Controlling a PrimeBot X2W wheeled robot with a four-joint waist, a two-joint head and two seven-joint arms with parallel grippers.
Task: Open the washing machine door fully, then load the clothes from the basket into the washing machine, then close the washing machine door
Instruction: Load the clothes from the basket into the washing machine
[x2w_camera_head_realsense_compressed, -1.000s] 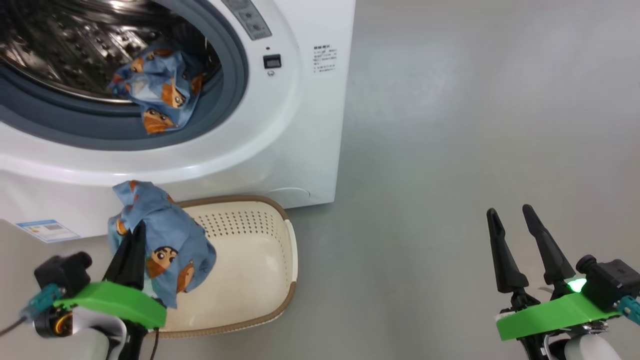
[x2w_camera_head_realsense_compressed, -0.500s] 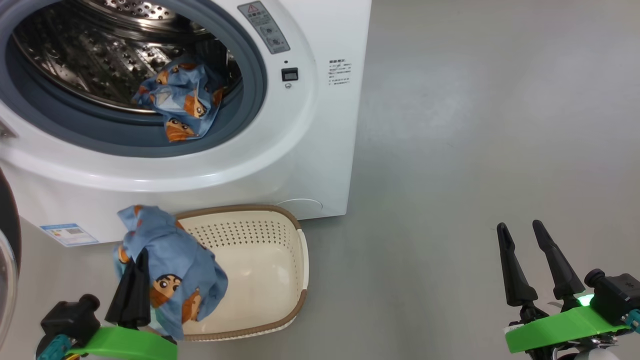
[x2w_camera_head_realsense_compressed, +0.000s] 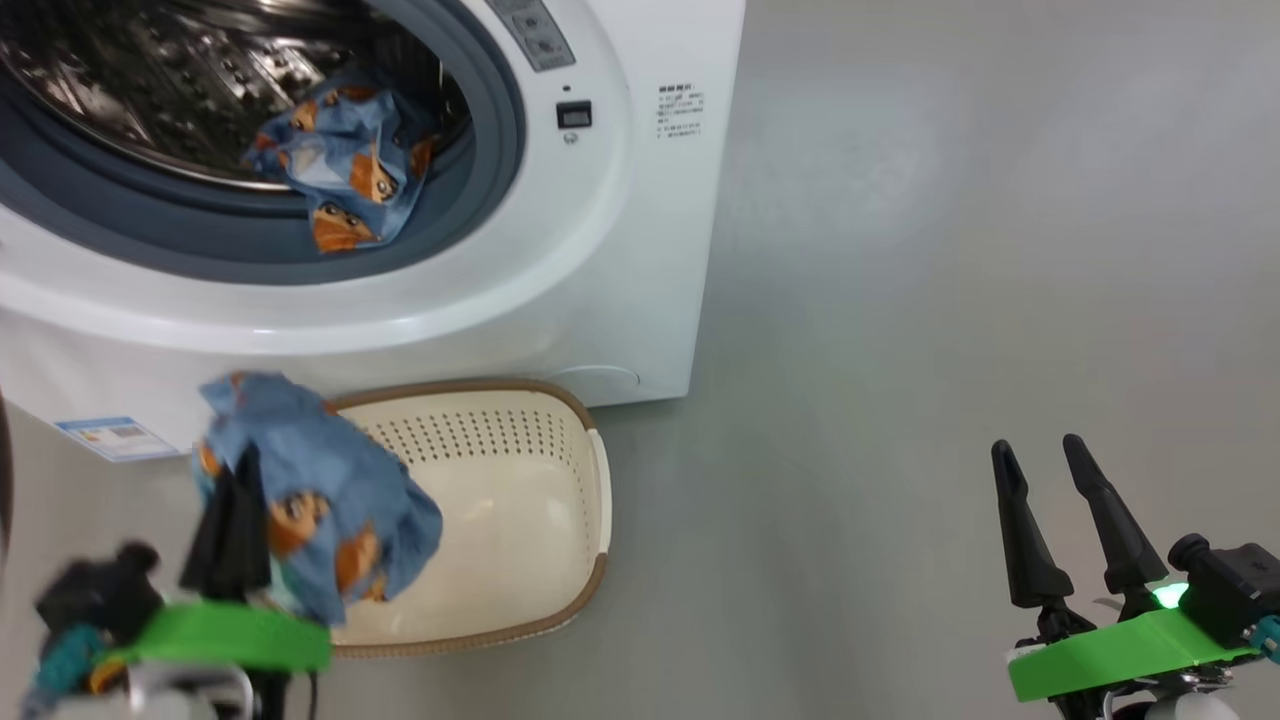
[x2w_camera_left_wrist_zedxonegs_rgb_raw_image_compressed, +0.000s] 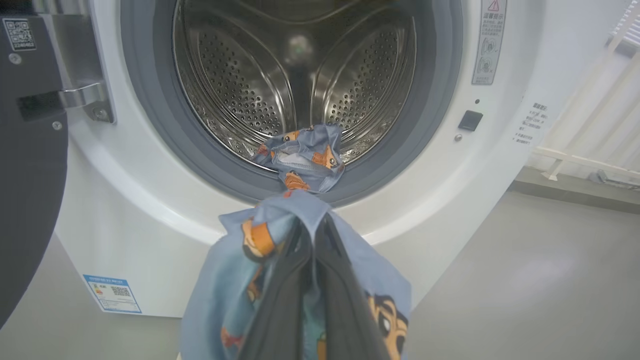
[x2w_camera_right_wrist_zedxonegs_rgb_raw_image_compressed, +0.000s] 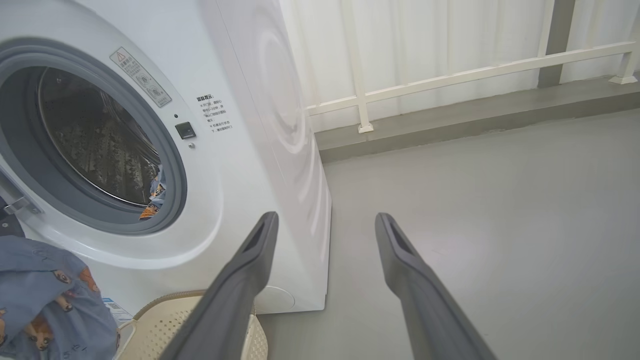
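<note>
- Light-blue cartoon-print garment (x2w_camera_head_realsense_compressed: 340, 500) is pinched in the left gripper (x2w_camera_head_realsense_compressed: 238, 470), fingers pressed tight on the cloth. In the head view it overlaps the left end of the cream perforated plastic basket (x2w_camera_head_realsense_compressed: 560, 560).
- The matching light-blue garment (x2w_camera_head_realsense_compressed: 345, 175) sits at the mouth of the steel drum (x2w_camera_head_realsense_compressed: 150, 80), spilling onto the grey-blue gasket (x2w_camera_head_realsense_compressed: 480, 150) of the big white front-loading washing machine (x2w_camera_head_realsense_compressed: 640, 250).
- The black-rimmed round door (x2w_camera_left_wrist_zedxonegs_rgb_raw_image_compressed: 30, 200) is swung open on the left.
- The right gripper (x2w_camera_head_realsense_compressed: 1040, 450) is spread wide, holding nothing, over the grey floor (x2w_camera_head_realsense_compressed: 900, 350).

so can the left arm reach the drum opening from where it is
Probably yes. The door is swung aside, and the left claw, shut on a garment, points straight at the drum. Only the other garment, draped over the gasket, lies in the way.
</note>
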